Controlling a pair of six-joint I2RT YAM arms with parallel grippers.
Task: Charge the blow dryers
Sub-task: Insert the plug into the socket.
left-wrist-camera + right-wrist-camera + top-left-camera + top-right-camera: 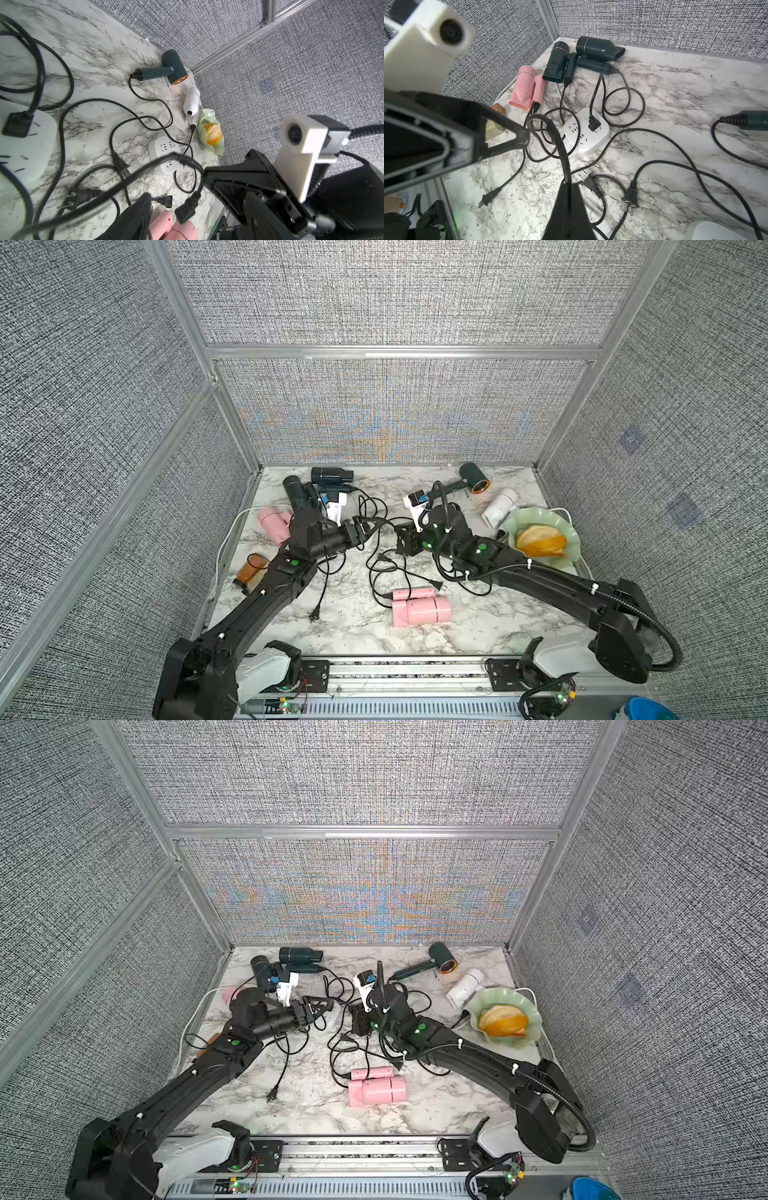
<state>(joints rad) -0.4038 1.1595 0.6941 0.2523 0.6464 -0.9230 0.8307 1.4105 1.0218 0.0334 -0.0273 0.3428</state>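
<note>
My right gripper (401,537) (568,187) is shut on a black cord (560,149) above the table's middle. That cord's plug (186,211) hangs between the spread fingers of my left gripper (371,527) (193,207), which is open and does not touch it. The blow dryers lie around: a pink one (419,608) in front, another pink (272,522) at the left, two dark teal ones (332,476) (297,493) at the back left, a green copper-ringed one (473,479) and a white one (500,506) at the back right.
A white power strip (586,129) carries one plug; a second strip (166,155) lies near the green plate (571,531) of orange pieces. An amber bottle (251,568) lies at the left edge. Loose cords and plugs (314,616) cross the marble top; grey walls enclose it.
</note>
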